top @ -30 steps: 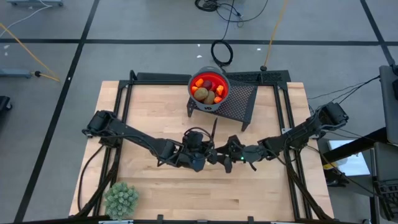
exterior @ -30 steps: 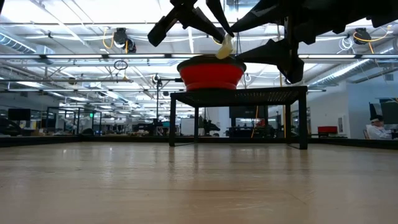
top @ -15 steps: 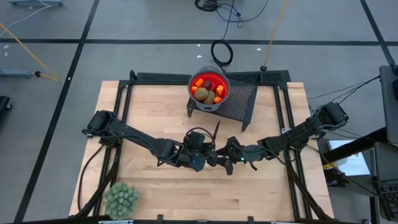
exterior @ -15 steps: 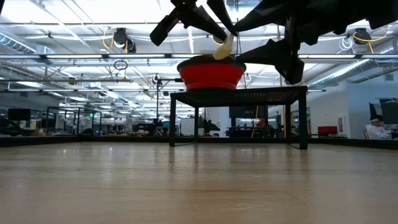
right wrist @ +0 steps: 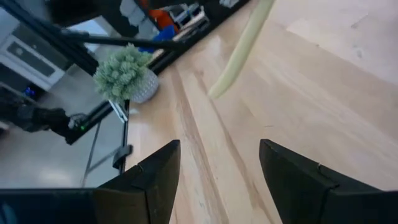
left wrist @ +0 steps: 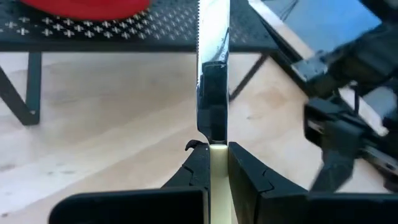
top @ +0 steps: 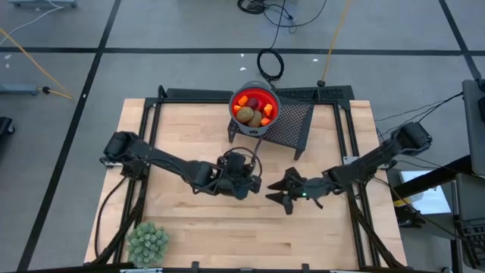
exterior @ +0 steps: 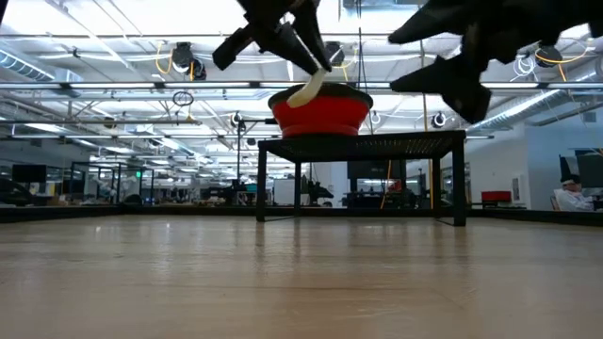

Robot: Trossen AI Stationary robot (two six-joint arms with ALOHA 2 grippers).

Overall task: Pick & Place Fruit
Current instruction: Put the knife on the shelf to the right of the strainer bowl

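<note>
The fruit (top: 254,110) lay heaped in a red bowl (top: 255,98) on top of a black mesh stand (top: 292,125), at the far side of the wooden table (top: 182,235). Neither claw touched it. The left gripper (top: 244,176) hung above the table just in front of the stand, clenched on a knife (left wrist: 211,68) by its pale yellow handle, the serrated blade pointing toward the stand and bowl. The right gripper (top: 282,190) hung nearby, a little farther from the stand than the left one, its fingers (right wrist: 155,180) spread apart with nothing between them.

From above, the bowl showed at least one brown oval, a dark red round piece, an orange-red piece and some small orange bits; an exact count could not be made out. One bowl, one stand and one knife were visible. One pale green spiky plant ball (top: 147,243) sat at the table's near left corner, well apart from the stand.
</note>
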